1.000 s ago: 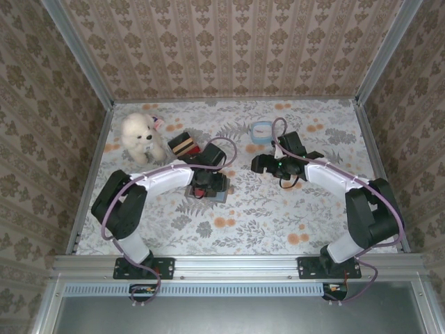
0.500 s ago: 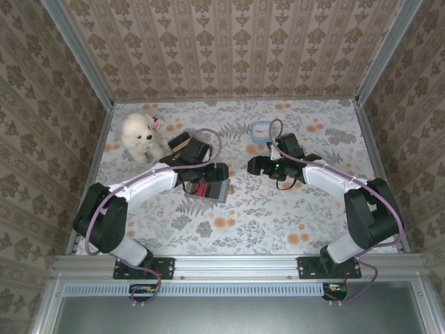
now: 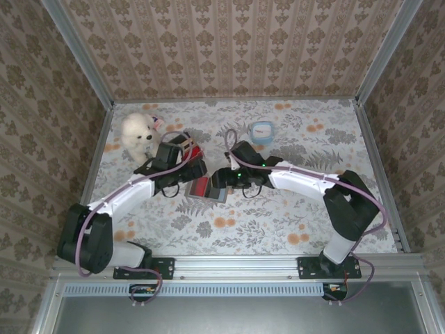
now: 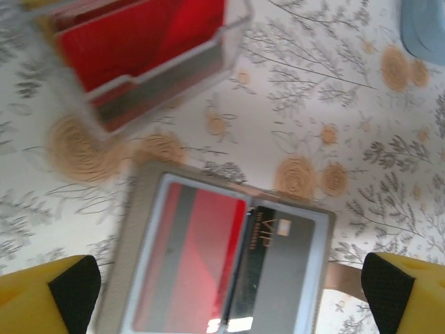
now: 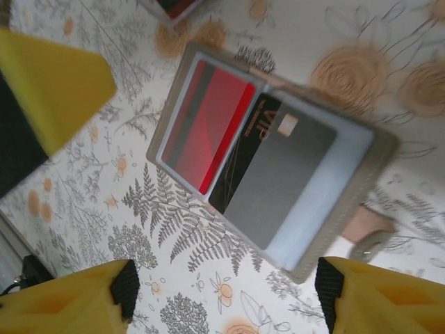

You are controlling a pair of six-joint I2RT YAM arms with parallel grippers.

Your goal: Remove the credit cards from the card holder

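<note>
- The card holder (image 5: 348, 170) lies spread open and face up near the middle of the worktop (image 3: 278, 216), between the two arms.
- Both pockets are full. A red card (image 5: 208, 129) sits in one half and a dark card (image 5: 278, 174) marked VIP in the other, meeting at the fold. Neither is out yet.
- In the right wrist view the holder's long axis runs on a slant from upper left to lower right, with the red card at the upper-left end.
- The right claw (image 5: 222, 296) hangs just off the dark card's end, jaws wide and holding nothing. The holder lies ahead of its fingertips.
- The left claw (image 4: 226, 289) hovers by the red card's end, jaws spread very wide and empty.
- From the top view the right arm looks nearer, so the dark card seems the likelier first pick.
</note>
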